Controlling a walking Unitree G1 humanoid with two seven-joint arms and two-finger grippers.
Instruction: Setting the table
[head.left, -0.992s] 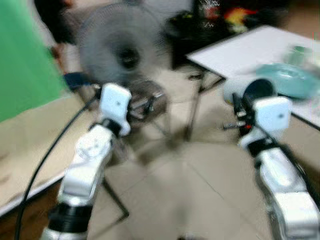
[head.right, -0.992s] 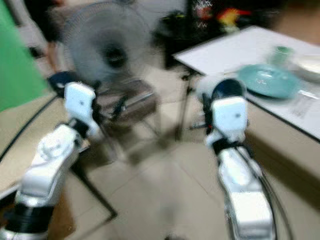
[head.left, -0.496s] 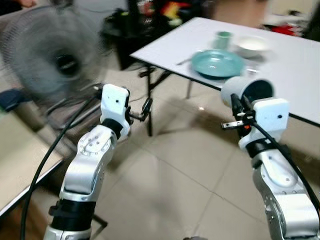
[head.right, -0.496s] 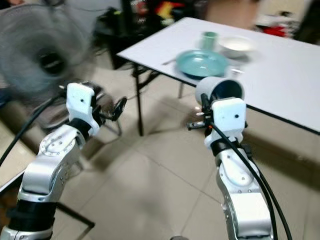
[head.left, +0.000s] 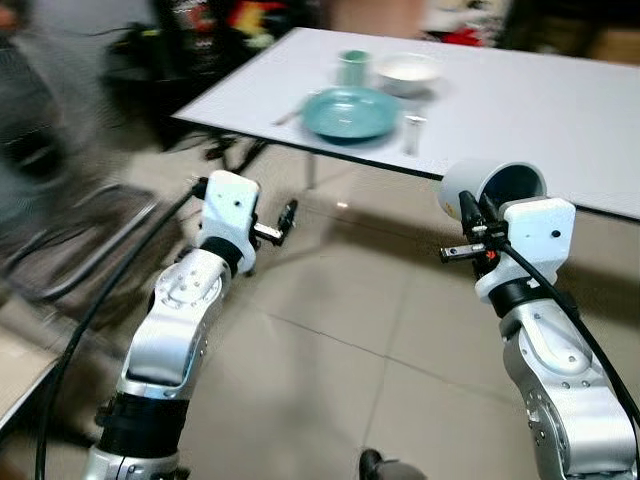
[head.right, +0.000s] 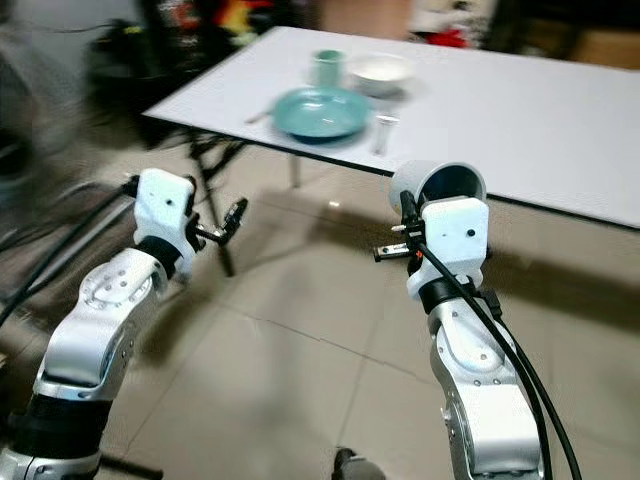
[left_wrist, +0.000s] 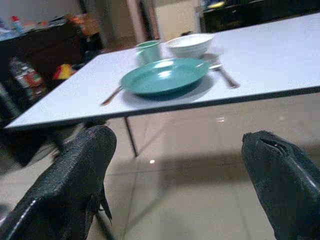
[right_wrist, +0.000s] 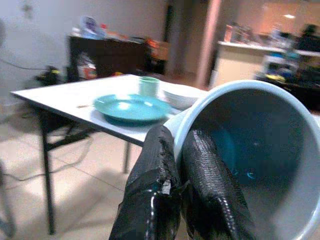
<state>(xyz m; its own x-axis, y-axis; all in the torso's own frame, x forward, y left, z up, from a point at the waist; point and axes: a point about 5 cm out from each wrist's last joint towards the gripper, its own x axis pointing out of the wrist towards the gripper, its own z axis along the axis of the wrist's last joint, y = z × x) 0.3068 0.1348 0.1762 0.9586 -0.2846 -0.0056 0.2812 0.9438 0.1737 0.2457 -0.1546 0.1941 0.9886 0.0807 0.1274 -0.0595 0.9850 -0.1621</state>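
A white table (head.left: 520, 95) stands ahead with a teal plate (head.left: 349, 112), a green cup (head.left: 352, 67), a white bowl (head.left: 405, 71) and cutlery (head.left: 414, 130) beside the plate. My right gripper (head.left: 468, 212) is shut on the rim of a pale cup with a dark blue inside (head.left: 495, 185), held on its side in front of the table edge. In the right wrist view the fingers (right_wrist: 192, 190) pinch that cup's wall (right_wrist: 260, 165). My left gripper (head.left: 288, 215) is open and holds nothing, well short of the table; the left wrist view shows its fingers (left_wrist: 75, 185) far apart.
Tiled floor (head.left: 330, 360) lies between me and the table. A dark cabinet with clutter (head.left: 200, 30) stands behind the table's left end. Blurred chair or fan shapes (head.left: 60, 230) are at my left. Folding table legs (head.left: 240, 160) show under the left corner.
The camera has swung right, so the table moved toward the centre and the fan slid off to the left. Both arms keep the same pose, the right still holding the cup.
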